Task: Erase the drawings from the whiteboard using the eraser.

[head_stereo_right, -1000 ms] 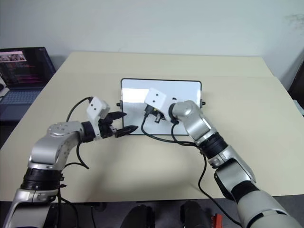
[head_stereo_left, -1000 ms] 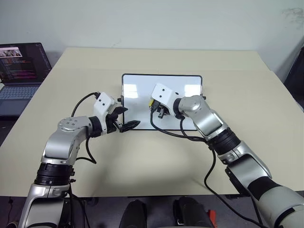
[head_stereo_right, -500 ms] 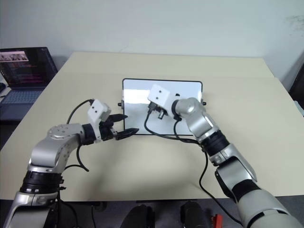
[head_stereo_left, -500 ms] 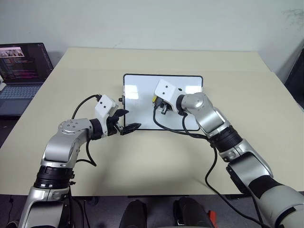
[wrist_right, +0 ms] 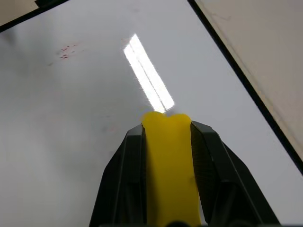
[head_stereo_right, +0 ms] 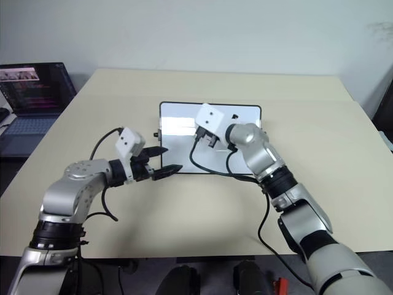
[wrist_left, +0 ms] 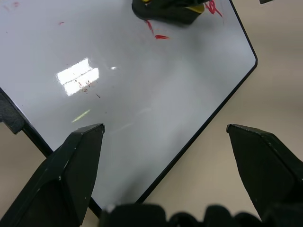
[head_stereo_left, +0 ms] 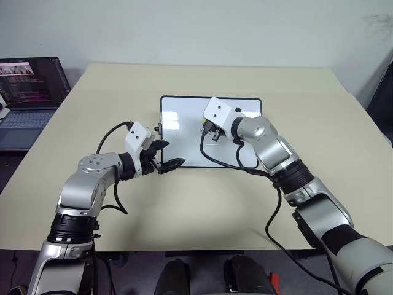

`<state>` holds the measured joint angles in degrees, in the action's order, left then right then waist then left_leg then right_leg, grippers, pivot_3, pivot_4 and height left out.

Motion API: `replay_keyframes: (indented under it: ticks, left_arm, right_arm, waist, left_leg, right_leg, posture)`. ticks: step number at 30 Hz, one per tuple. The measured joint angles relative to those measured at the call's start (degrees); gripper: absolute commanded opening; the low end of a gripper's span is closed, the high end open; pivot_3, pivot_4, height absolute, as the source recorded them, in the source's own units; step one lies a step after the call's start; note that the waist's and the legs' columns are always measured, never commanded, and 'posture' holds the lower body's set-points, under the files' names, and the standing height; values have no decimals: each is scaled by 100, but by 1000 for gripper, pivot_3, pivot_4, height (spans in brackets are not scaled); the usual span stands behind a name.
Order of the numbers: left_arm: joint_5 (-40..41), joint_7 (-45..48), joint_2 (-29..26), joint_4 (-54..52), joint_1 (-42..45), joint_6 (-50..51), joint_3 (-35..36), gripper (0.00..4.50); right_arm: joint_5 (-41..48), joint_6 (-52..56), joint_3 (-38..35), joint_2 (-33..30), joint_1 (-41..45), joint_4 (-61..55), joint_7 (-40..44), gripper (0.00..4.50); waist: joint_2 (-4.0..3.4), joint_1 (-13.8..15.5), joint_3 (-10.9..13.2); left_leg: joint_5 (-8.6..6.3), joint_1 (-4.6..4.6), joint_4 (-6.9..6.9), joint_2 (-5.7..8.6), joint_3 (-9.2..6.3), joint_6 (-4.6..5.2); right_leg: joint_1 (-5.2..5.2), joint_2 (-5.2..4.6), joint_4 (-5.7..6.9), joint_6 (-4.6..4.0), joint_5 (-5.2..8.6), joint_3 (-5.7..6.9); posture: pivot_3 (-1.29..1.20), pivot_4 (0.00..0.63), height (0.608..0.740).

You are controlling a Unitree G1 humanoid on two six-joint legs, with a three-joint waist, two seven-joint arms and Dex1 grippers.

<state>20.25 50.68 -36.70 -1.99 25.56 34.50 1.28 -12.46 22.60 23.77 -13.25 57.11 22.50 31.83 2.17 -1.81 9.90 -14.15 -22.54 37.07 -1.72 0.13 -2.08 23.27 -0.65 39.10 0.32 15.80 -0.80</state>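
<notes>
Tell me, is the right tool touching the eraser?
Touching. The right wrist view shows the right tool shut on the yellow eraser, both fingers pressing its sides.

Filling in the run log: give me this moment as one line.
right gripper: shut on eraser over whiteboard | left gripper: open at board's near edge | drawings: red marks remain

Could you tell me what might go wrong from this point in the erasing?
Red drawings remain beside the eraser, so a stroke could miss them. The left end effector hangs open over the whiteboard corner without gripping, so the board might slide under pressure. The right end effector pinches the eraser narrowly; it could twist loose.
</notes>
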Motion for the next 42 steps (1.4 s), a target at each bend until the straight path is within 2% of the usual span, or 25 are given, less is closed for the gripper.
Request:
replay_keyframes:
  ticks: [6,9,11,14,18,29,33,38,42]
  left_arm:
    - [6,-3,0,0,-1,1,5,4500]
    - [6,-5,0,0,0,1,13,4500]
    - [6,-5,-1,1,-2,1,19,4500]
    - [10,-3,1,7,4,3,25,4500]
    - [10,-4,1,7,2,7,29,4500]
    - [12,-3,3,9,4,10,28,4500]
    - [11,-2,2,12,4,10,29,4500]
    - [12,-1,12,14,8,9,23,4500]
    - [11,-1,13,14,7,10,23,4500]
  right_arm:
    - [-62,77,340,-279,-414,-480,834,981]
    - [-135,76,484,-307,-495,-564,991,981]
    - [-188,52,479,-283,-484,-529,931,981]
    - [-227,-165,287,-7,-193,-109,268,980]
    - [-327,-313,3,-66,9,127,-109,980]
    - [-563,-295,572,-578,-585,-646,1066,979]
    - [-673,-374,572,-512,-580,-559,880,979]
    - [-718,-693,188,-188,-137,86,-157,979]
    - [-738,-765,111,-27,-93,132,-285,979]
  waist:
    - [1,1,-1]
    - [1,-1,-1]
    - [1,-1,-1]
    - [0,-3,0]
    - [1,20,-1]
    - [3,1,-2]
    - [3,1,-2]
    - [1,-3,-1]
    - [1,-2,-1]
  left_leg:
    - [0,4,0,0,-3,0]
    - [1,7,1,-1,-2,1]
    - [2,9,2,-2,-3,2]
    - [8,10,3,-3,0,4]
    - [11,5,0,-1,-2,3]
    - [12,15,-1,-3,0,7]
    - [20,18,0,-3,-1,16]
    - [31,14,-5,-6,1,20]
    - [29,-5,-8,-6,1,19]
  right_leg:
    - [-3,0,1,0,0,3]
    - [-3,2,4,1,0,2]
    - [-5,4,4,1,0,2]
    - [-4,5,6,-3,-6,-2]
    - [-4,4,-2,-3,-6,2]
    - [-10,6,0,-1,-7,0]
    - [-10,12,1,6,-6,-2]
    - [-6,13,-2,-12,-25,-4]
    - [7,12,-8,-13,-24,-3]
  posture:
    - [0,150,740]
    - [0,150,740]
    - [0,150,740]
    - [0,150,740]
    - [0,150,740]
    - [0,150,740]
    - [0,150,740]
    - [0,150,740]
    - [0,150,740]
